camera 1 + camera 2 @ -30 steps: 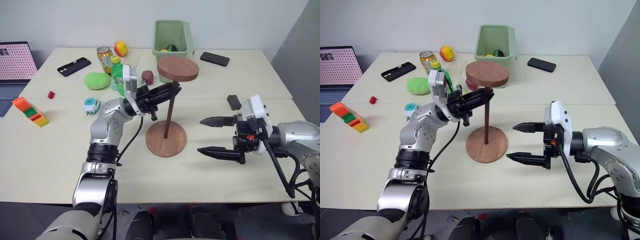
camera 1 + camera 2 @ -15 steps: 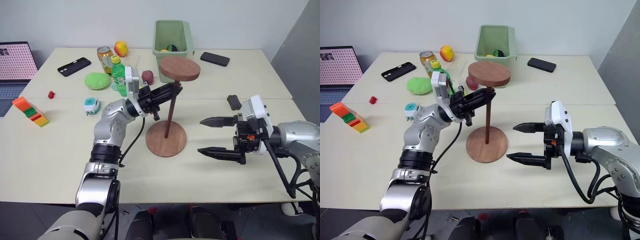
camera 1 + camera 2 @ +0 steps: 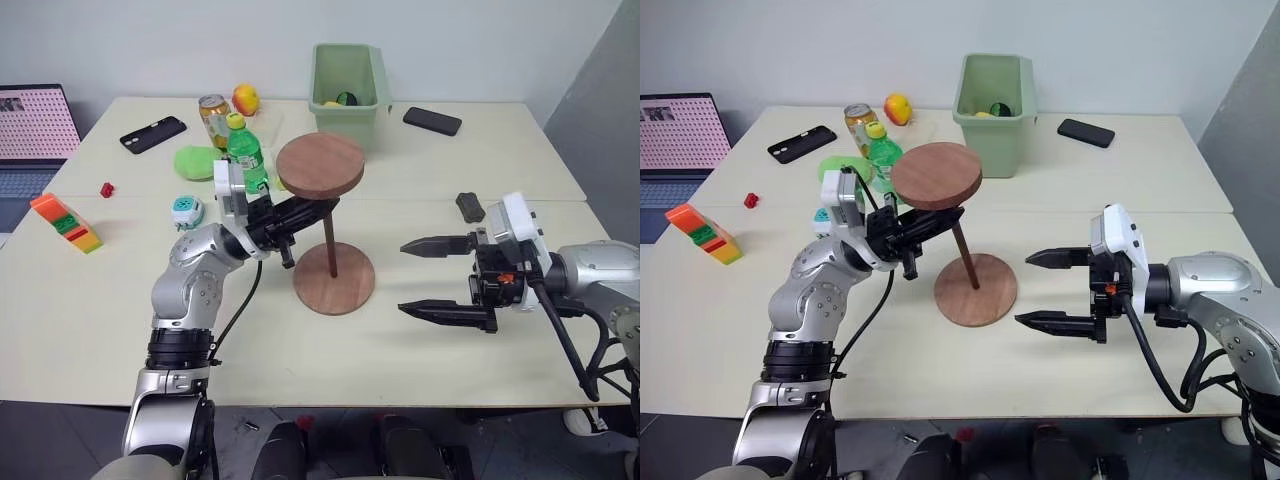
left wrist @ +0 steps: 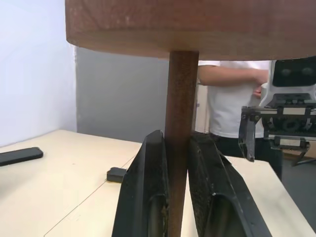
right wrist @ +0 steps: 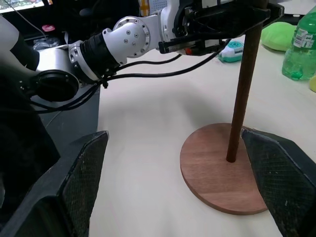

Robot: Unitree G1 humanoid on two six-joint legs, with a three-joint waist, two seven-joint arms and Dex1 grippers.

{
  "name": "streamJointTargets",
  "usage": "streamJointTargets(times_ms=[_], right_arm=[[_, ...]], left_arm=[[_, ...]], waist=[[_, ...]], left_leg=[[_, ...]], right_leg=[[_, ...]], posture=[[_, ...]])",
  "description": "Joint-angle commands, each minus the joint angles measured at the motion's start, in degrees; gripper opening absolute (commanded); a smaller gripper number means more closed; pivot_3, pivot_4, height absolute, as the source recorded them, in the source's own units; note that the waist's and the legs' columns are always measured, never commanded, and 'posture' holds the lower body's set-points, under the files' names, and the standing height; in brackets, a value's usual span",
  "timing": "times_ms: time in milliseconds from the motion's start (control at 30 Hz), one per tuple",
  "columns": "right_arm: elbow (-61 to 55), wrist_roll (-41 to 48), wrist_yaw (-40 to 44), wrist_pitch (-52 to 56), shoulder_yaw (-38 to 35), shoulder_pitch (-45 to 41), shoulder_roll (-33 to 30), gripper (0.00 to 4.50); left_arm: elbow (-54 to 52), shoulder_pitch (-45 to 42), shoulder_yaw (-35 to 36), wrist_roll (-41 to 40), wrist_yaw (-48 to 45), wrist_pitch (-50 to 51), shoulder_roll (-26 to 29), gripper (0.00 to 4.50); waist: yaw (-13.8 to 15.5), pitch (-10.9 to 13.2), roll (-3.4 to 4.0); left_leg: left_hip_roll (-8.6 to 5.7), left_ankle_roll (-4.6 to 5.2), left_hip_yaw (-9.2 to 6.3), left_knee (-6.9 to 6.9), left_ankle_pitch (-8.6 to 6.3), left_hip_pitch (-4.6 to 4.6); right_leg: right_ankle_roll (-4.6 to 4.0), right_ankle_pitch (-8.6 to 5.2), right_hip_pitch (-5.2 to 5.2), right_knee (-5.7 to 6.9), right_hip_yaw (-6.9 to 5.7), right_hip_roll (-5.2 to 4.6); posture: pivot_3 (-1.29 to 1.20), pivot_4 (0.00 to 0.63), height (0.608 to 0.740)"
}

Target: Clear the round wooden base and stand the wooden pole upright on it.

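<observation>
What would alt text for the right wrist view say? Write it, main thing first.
A thin wooden pole stands with its lower end in the centre of a round wooden base on a pale table, tilted, with the left gripper shut on it higher up. The right gripper's open fingers frame the scene.

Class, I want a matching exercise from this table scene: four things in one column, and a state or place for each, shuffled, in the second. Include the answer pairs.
Things:
1. wooden pole
2. round wooden base
3. right gripper
4. green bin

States or places:
A. open, holding nothing
B. at the table's far edge
C. flat on the table under the rod's lower end
D. tilted, clamped in the left gripper

Pairs: 1-D, 2-C, 3-A, 4-B
</observation>
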Motion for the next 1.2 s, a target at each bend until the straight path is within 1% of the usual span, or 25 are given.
streamJointTargets(times_ms=[33, 233, 300, 333, 500, 533, 567, 633, 733, 867, 900, 933, 967, 1033, 1133, 1200], right_arm=[[-0.7, 0.6, 0.6, -1.1, -0.6, -0.8, -0.4, 4.5], [-1.0, 0.9, -0.1, -1.1, -1.1, -0.6, -0.2, 4.5], [-1.1, 1.1, -0.4, -1.0, -1.3, -0.5, 0.0, 4.5], [-1.2, 1.2, -0.5, -1.0, -1.4, -0.5, 0.0, 4.5], [-0.9, 1.6, -0.8, -1.0, -1.6, -0.8, 0.3, 4.5], [-0.8, 1.7, -0.9, -1.1, -1.5, -1.0, 0.4, 4.5], [-0.7, 1.8, -0.9, -1.1, -1.5, -1.1, 0.4, 4.5], [-0.7, 1.9, -1.0, -1.2, -1.5, -1.1, 0.5, 4.5], [-0.7, 2.1, -1.1, -1.2, -1.6, -1.1, 0.6, 4.5], [-0.6, 2.0, -1.2, -1.1, -1.5, -0.9, 0.3, 4.5], [-0.5, 1.9, -1.1, -1.2, -1.4, -0.8, 0.2, 4.5], [-0.4, 1.7, -0.9, -1.3, -1.5, -0.7, 0.0, 4.5], [-0.3, 1.5, -0.7, -1.3, -1.4, -0.5, -0.2, 4.5], [0.0, 1.3, -0.5, -1.5, -1.5, -0.5, -0.4, 4.5], [1.3, 0.4, 0.8, -2.2, -1.8, -0.2, -1.5, 4.5], [1.9, -0.1, 2.0, -2.8, -2.0, 0.3, -2.4, 4.5]], left_arm=[[1.1, 2.7, -2.7, 1.3, -0.1, 3.4, 1.2, 0.25], [1.4, 0.6, -4.0, 0.4, 0.2, 8.2, 2.7, 0.25], [1.2, 0.3, -4.3, 0.3, -0.3, 9.4, 3.6, 0.96], [0.9, 0.2, -4.3, 0.1, -0.6, 9.9, 4.0, 1.09], [0.1, -0.2, -3.6, -0.6, -1.0, 10.4, 4.8, 2.15], [0.1, -0.4, -3.4, -0.7, -1.1, 10.3, 5.0, 2.26], [0.1, -0.5, -3.3, -0.7, -1.2, 10.2, 5.1, 2.52], [-0.1, -0.5, -3.0, -0.7, -1.0, 9.9, 5.3, 2.86], [-1.3, -0.2, -2.8, -0.6, -1.9, 10.2, 7.0, 3.43], [-2.4, 0.8, -2.3, 1.0, -4.7, 8.9, 12.2, 4.26], [-2.5, 0.9, -2.0, 1.0, -6.0, 9.0, 14.2, 4.38], [-2.9, 0.9, -1.6, 0.5, -8.1, 10.4, 17.4, 4.48], [-3.3, 1.2, -1.2, 0.3, -10.5, 10.8, 20.3, 4.48], [-3.7, 1.4, -0.8, 0.1, -13.2, 11.0, 24.2, 4.48], [-6.0, 2.6, -0.8, 1.7, -20.2, 11.5, 34.5, 4.48], [-6.6, 1.9, 0.4, -0.6, -22.4, 15.0, 38.9, 4.48]], waist=[[0.0, 0.0, 0.0], [0.0, 0.0, 0.01], [0.0, 0.0, 0.02], [0.0, 0.0, 0.04], [0.1, 0.0, -0.03], [0.2, 0.0, -0.03], [0.2, 0.0, -0.03], [0.3, 0.0, -0.03], [0.3, 0.0, -0.03], [0.1, 0.0, -0.03], [0.1, 0.0, -0.02], [0.1, 0.0, -0.02], [0.0, 0.0, -0.02], [-0.1, 0.0, -0.01], [-0.2, 0.1, -0.06], [-0.3, 0.1, -0.05]], left_leg=[[0.0, 0.01, 0.01, -0.01, 0.0, 0.0], [0.0, 0.02, -0.01, -0.03, -0.01, 0.0], [0.0, 0.03, 0.0, -0.04, -0.02, 0.0], [-0.01, 0.03, 0.0, -0.05, -0.02, 0.0], [0.0, 0.02, -0.12, -0.02, -0.01, -0.27], [0.0, 0.02, -0.13, -0.02, -0.01, -0.27], [0.0, 0.01, -0.13, -0.02, -0.01, -0.28], [-0.01, 0.01, -0.12, -0.02, -0.01, -0.28], [-0.01, 0.01, -0.12, -0.03, -0.01, -0.28], [0.01, 0.01, -0.12, -0.06, -0.01, -0.27], [0.0, 0.02, -0.12, -0.07, -0.01, -0.26], [0.0, 0.02, -0.12, -0.09, -0.01, -0.27], [0.0, 0.02, -0.12, -0.09, -0.01, -0.26], [0.0, 0.02, -0.1, -0.17, -0.01, -0.25], [0.01, 0.02, -0.07, -0.29, -0.01, -0.22], [0.02, 0.02, -0.04, -0.43, -0.01, -0.23]], right_leg=[[0.0, 0.0, 0.0, -0.02, 0.0, 0.0], [0.0, 0.0, 0.03, -0.08, -0.02, 0.0], [0.0, 0.0, 0.03, -0.11, -0.01, 0.0], [0.0, 0.0, 0.04, -0.13, -0.02, 0.0], [0.0, 0.0, -0.15, -0.16, -0.14, 0.01], [0.0, 0.0, -0.13, -0.19, -0.15, -0.01], [0.0, 0.0, -0.12, -0.21, -0.15, -0.01], [0.0, 0.01, -0.12, -0.23, -0.15, -0.02], [0.0, 0.01, -0.12, -0.24, -0.15, -0.02], [0.0, 0.01, -0.13, -0.25, -0.15, -0.01], [0.0, 0.01, -0.13, -0.25, -0.14, -0.01], [0.0, 0.01, -0.13, -0.26, -0.14, -0.01], [0.0, 0.01, -0.13, -0.26, -0.14, -0.01], [0.0, 0.01, -0.15, -0.26, -0.14, -0.01], [0.0, 0.01, -0.16, -0.31, -0.12, -0.01], [0.0, 0.0, -0.22, -0.36, -0.1, 0.0]], posture=[[0.0, 0.15, 0.74], [0.0, 0.15, 0.74], [0.0, 0.15, 0.74], [0.0, 0.15, 0.74], [0.0, 0.15, 0.74], [0.0, 0.15, 0.74], [0.0, 0.15, 0.74], [0.0, 0.15, 0.74], [0.0, 0.15, 0.74], [0.0, 0.15, 0.74], [0.0, 0.15, 0.74], [0.0, 0.15, 0.74], [0.0, 0.15, 0.74], [0.0, 0.15, 0.74], [0.0, 0.15, 0.74], [0.0, 0.15, 0.74]])
